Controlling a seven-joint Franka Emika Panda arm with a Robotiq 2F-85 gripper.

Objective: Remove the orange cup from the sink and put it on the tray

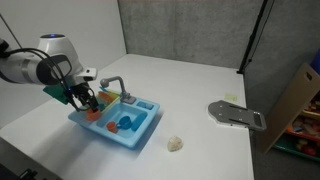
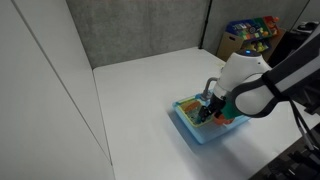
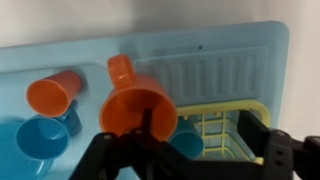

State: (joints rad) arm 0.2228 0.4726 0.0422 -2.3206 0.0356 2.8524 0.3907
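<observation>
The light-blue sink (image 3: pixel 230 60) fills the wrist view and shows in both exterior views (image 1: pixel 140 133) (image 2: pixel 190 128). An orange cup (image 3: pixel 135 105) with a handle stands mouth-up by the ribbed drain area, large and close to the camera. My gripper (image 3: pixel 200 128) hovers low over the sink with its jaws wide apart. The left finger reaches into the cup's mouth. The right finger is over the yellow rack (image 3: pixel 225 130). In an exterior view the gripper (image 1: pixel 85 97) sits at the sink's left end with orange between its fingers. It also shows in an exterior view (image 2: pixel 207 108).
A second orange cup (image 3: pixel 52 93) stands upright, with a blue cup (image 3: pixel 40 140) beside it and another blue cup (image 3: pixel 185 140) in the rack. The grey faucet (image 1: pixel 113 84) rises behind. A beige lump (image 1: pixel 175 144) and a grey flat tool (image 1: pixel 235 115) lie on the white table.
</observation>
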